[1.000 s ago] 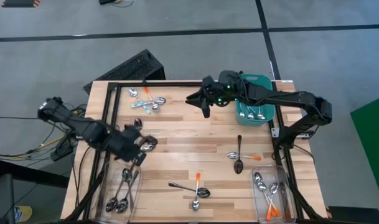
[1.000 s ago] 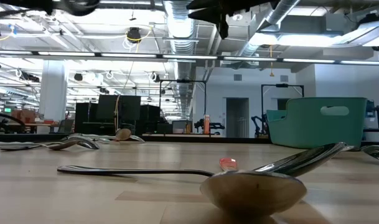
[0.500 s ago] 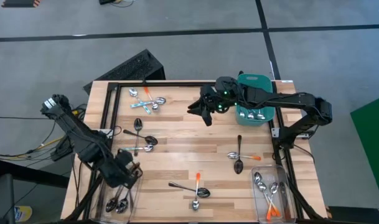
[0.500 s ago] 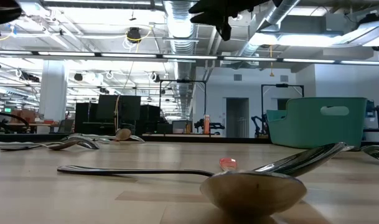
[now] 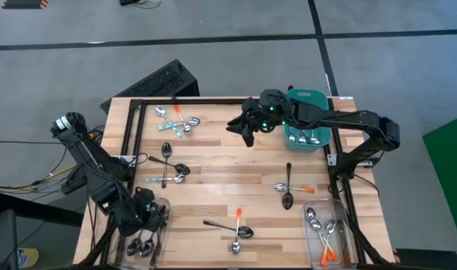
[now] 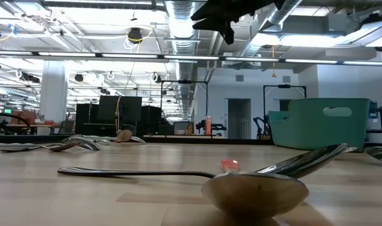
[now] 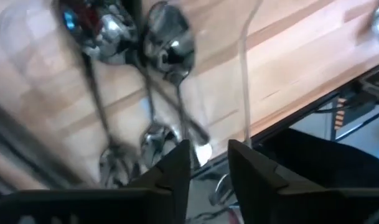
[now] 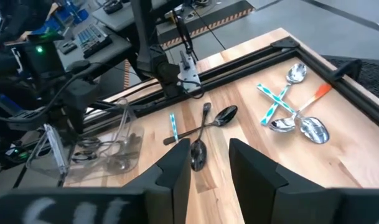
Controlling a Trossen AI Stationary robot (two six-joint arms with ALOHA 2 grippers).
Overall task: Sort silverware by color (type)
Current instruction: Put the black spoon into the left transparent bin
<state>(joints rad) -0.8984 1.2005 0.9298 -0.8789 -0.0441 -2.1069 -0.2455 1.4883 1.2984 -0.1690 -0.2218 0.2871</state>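
The silverware, small spoons with shiny bowls and orange, light blue or plain dark handles, lies scattered across the counter and in clear bins at both near corners. The left gripper hovers over the near-left bin, fingers slightly parted and holding nothing. The right gripper hangs empty and partly open near the far edge beside the teal tub.

The left gripper hangs over a bin at the table's front left corner, and spoons lie in that bin. The right gripper is up near the back, just left of a tub. Another bin sits at the front right corner. More spoons lie at the back left.
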